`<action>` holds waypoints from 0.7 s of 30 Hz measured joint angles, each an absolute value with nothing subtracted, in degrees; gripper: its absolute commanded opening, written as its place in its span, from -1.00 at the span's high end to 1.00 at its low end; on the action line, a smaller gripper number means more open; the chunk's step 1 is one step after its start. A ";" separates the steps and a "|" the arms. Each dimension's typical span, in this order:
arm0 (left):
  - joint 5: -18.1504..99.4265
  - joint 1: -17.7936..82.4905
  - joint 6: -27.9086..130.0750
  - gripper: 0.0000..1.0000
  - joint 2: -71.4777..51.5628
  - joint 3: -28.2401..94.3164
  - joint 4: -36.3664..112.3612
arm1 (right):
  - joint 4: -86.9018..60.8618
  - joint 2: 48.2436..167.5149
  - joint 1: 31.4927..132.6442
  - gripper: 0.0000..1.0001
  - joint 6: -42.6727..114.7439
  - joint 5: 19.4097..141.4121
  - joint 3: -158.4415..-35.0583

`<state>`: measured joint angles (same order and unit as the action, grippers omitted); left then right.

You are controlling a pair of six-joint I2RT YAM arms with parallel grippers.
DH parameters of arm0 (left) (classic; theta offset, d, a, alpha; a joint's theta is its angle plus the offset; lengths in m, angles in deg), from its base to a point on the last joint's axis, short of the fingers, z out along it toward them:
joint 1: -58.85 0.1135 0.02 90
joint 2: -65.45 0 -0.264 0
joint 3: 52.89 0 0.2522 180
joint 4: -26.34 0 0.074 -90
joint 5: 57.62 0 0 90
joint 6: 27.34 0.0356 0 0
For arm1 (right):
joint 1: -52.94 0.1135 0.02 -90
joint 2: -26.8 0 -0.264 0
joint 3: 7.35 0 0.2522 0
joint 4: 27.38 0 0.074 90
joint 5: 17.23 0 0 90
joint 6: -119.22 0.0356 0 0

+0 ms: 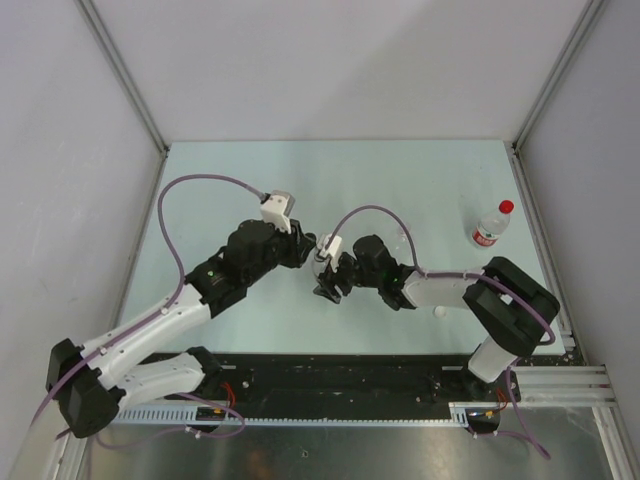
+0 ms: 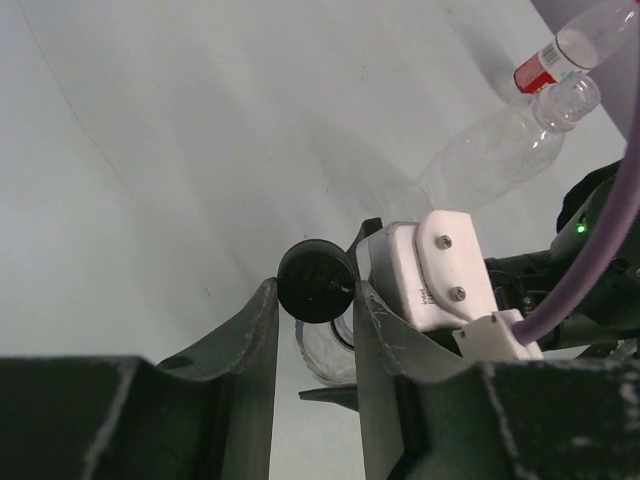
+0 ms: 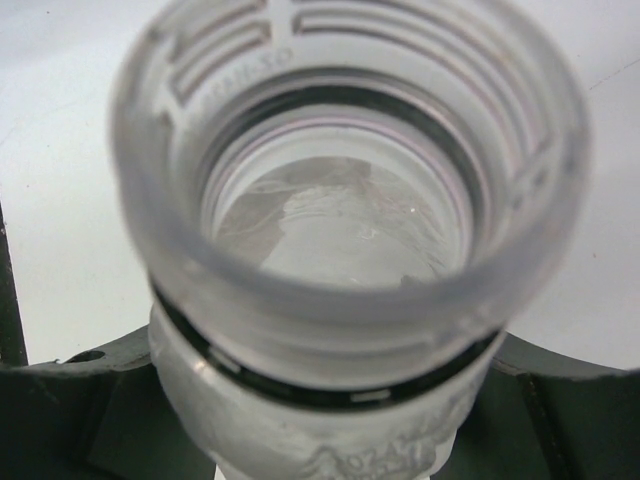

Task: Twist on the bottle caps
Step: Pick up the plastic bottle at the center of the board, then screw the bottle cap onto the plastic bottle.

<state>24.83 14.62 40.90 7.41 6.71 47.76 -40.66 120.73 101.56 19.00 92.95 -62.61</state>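
The left end effector (image 2: 315,292) is pinching the black cap (image 2: 314,278) narrowly between its fingers, holding it just beside the mouth of a clear bottle (image 3: 340,230) over the middle of the desk (image 1: 250,180). The right end effector (image 1: 330,278) is clasping that bottle below its open, threaded neck. A second uncapped bottle (image 2: 495,150) is resting beyond them. A red-capped bottle (image 1: 491,226) is sitting near the desk's right edge.

I see small round black plastic cap (image 2: 316,282); open-necked plastic bottle (image 3: 345,200) clear; second clear bottle (image 1: 491,228), red cap (image 1: 506,207), red-and-white label (image 1: 486,236); tabletop (image 1: 400,170) pale mint.
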 measured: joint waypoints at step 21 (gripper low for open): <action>32.65 14.62 41.71 0.84 3.78 8.03 52.35 | -25.82 113.17 101.93 -0.21 7.55 90.57 -62.52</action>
